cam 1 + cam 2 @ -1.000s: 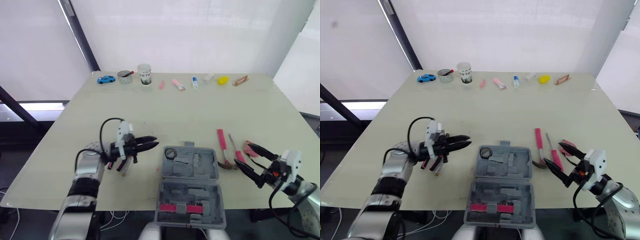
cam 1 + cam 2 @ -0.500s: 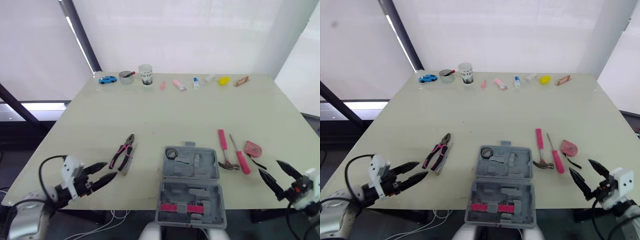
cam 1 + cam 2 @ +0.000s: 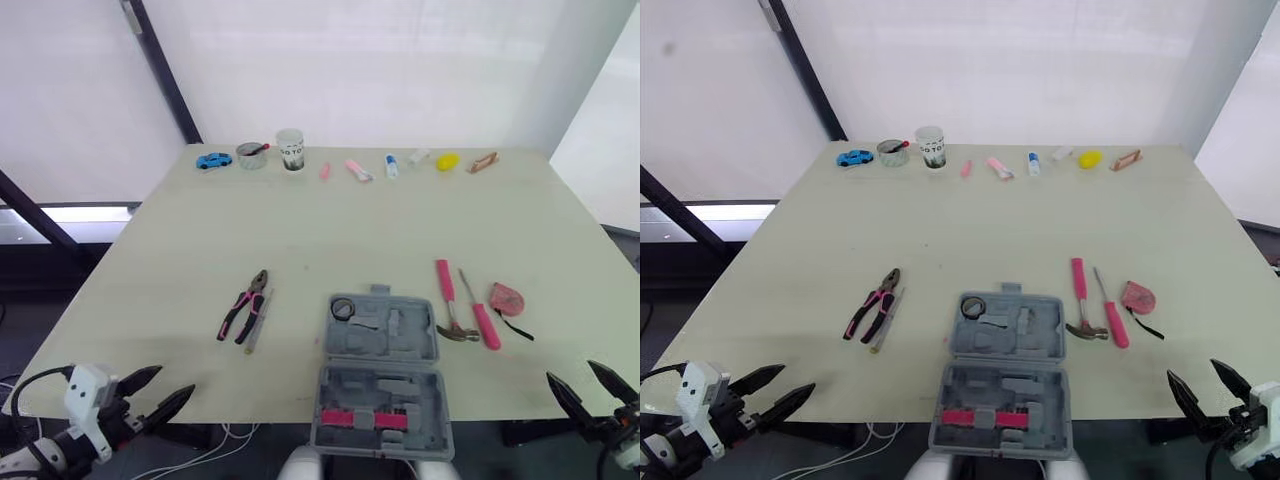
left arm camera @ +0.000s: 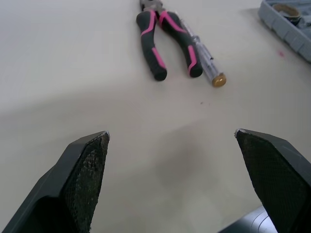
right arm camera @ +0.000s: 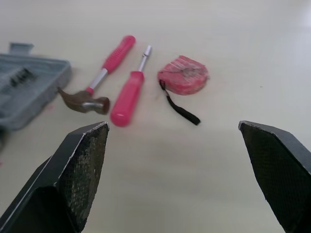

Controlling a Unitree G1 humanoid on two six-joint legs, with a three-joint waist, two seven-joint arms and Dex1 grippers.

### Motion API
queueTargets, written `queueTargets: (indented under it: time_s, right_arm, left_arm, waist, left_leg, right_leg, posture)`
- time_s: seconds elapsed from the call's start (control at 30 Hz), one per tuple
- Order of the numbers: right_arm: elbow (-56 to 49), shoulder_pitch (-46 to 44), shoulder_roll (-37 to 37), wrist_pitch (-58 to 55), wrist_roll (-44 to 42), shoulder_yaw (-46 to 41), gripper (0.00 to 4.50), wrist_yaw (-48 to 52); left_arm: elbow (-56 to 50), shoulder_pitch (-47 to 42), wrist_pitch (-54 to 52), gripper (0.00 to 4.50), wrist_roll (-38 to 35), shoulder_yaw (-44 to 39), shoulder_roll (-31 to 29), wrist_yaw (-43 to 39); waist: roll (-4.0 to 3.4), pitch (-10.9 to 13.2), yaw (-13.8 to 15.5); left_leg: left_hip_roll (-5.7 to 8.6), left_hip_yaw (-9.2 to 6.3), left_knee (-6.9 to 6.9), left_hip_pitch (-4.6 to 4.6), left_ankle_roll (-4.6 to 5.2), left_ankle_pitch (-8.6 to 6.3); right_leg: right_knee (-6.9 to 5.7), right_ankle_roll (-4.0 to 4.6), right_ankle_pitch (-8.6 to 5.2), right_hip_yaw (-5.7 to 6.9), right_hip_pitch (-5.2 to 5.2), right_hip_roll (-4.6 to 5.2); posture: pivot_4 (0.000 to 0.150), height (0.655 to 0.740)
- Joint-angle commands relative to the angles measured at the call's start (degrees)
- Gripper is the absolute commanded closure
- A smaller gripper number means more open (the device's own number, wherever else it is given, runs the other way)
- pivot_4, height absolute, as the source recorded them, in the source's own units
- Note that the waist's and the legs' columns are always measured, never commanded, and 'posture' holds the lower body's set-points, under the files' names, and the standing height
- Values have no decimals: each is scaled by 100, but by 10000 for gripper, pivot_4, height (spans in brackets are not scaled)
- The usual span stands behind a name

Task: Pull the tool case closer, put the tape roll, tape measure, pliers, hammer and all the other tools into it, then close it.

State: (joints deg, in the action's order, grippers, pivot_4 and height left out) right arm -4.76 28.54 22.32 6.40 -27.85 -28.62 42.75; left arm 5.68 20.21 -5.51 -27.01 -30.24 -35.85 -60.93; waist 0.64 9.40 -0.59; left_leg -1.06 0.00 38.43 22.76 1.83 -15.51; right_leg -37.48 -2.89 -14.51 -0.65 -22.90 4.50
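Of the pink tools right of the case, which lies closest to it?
The hammer, with its metal head; the screwdriver and round tape measure lie farther right.

The grey tool case (image 3: 425,345) is shown lying open and flat at 6 o'clock on the table (image 3: 350,230), with a pink piece seated in its near half. The black tape roll (image 3: 342,308) is seen at the 11 o'clock corner of the far half. At 9 o'clock of the case lie the pink-and-black pliers (image 3: 243,307), with a clear-handled screwdriver (image 3: 258,320) just beside them. At 3 o'clock are ranged the pink-handled hammer (image 3: 447,300), a pink screwdriver (image 3: 486,325) and the pink tape measure (image 3: 506,298), its black strap trailing.
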Motion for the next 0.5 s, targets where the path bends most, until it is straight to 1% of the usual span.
queueTargets:
  time_s: [0.03, 0.17, 0.5]
  right_arm:
    - [-97, -171, 120, 56, 319, -11, 0, -324]
    - [-241, -415, 179, -280, 515, 157, 0, -656]
    - [-354, -1455, 167, -1381, 1042, 706, 0, -1711]
  left_arm:
    - [-394, -248, -83, 765, -94, 196, -147, -21]
    - [-716, -557, -227, 765, -128, 523, -297, -158]
    - [-1452, -1656, -712, 765, -254, 1545, -643, -626]
  waist:
    - [-3, -1, 1]
    - [-4, -3, 1]
    - [-10, -2, -1]
  left_leg:
    - [0, 1, 0, 0, 1, 1]
    - [1, 3, -2, 0, 10, 6]
    - [4, 9, -5, 2, 12, 8]
  right_leg:
    - [0, 0, 0, 0, 0, 0]
    - [0, 2, 1, 0, 1, 0]
    - [1, 3, 2, 0, 2, -5]
  posture:
    - [1500, 7400]
    - [1500, 7400]
    - [1500, 7400]
